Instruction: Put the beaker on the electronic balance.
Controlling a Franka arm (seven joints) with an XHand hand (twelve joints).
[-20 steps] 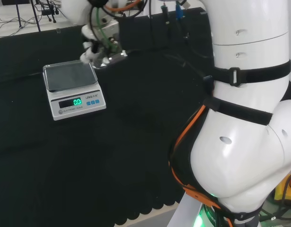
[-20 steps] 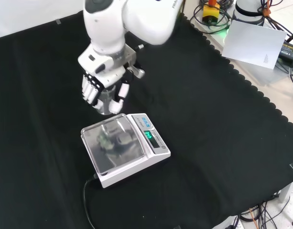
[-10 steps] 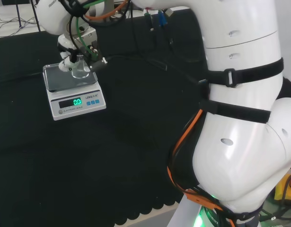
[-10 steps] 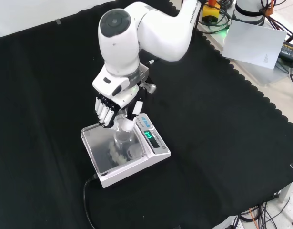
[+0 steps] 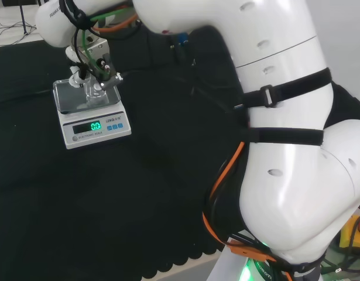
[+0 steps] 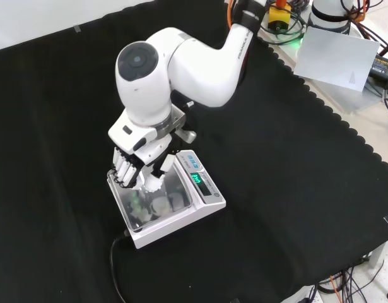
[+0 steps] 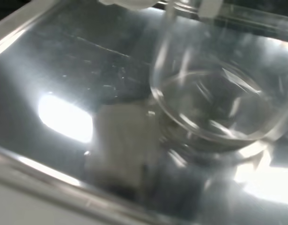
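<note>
The hand [image 6: 138,172] is curled round the clear beaker [image 5: 93,92], holding it upright over the steel pan of the electronic balance [image 6: 203,201], which sits on the black cloth [image 6: 294,189] at about ten o'clock in the head view and roughly seven o'clock from the cloth's centre in the front view. In the wrist view the beaker's round base [image 7: 214,112] lies very close to the shiny pan [image 7: 64,70], mirrored in it, but whether glass and metal are actually touching is hard to tell from these views. That doubt is the main risk, in my judgement: if the fingers let go while the base hangs just above the pan, the beaker would drop, could rock or tip, and might skid on the smooth steel. The beaker appears to sit near the middle of the pan in the front view, so a tilted release could walk it toward the rim. A second hazard is the withdrawal; fingers [image 6: 123,172] wrapped this closely could snag the thin wall as they open and drag the beaker over. Pressing down too far would instead load the pan and possibly shift the balance on the cloth.
</note>
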